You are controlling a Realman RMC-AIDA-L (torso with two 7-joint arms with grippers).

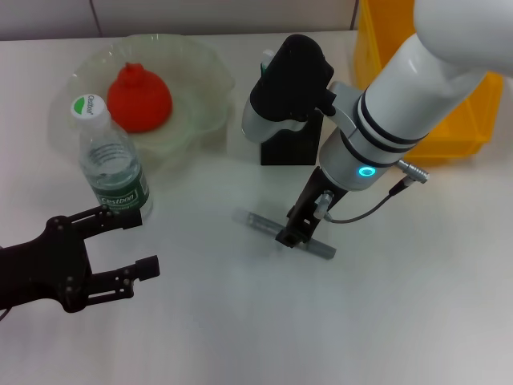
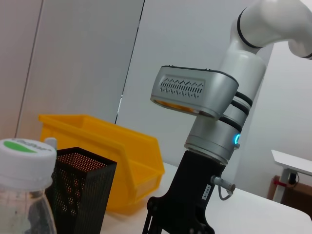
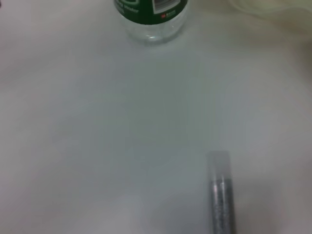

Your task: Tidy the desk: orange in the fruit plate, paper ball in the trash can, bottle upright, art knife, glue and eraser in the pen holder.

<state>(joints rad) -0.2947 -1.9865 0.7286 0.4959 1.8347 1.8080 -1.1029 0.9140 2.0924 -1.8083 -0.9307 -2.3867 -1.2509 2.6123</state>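
Observation:
A grey art knife (image 1: pixel 256 220) lies flat on the white table in front of the black mesh pen holder (image 1: pixel 290 143). My right gripper (image 1: pixel 295 231) is down at the knife's middle. The right wrist view shows the knife's end (image 3: pixel 222 195) and the bottle's base (image 3: pixel 151 14). The clear bottle (image 1: pixel 112 164) with a green label stands upright. My left gripper (image 1: pixel 132 243) is open and empty just in front of it. An orange-red fruit (image 1: pixel 139 98) sits in the translucent fruit plate (image 1: pixel 200 76). Glue, eraser and paper ball are not in view.
A yellow bin (image 1: pixel 449 128) stands at the back right, behind the right arm. The left wrist view shows the bottle cap (image 2: pixel 24 151), pen holder (image 2: pixel 83 190), yellow bin (image 2: pixel 122 151) and right arm (image 2: pixel 209 146). Bare table lies along the front.

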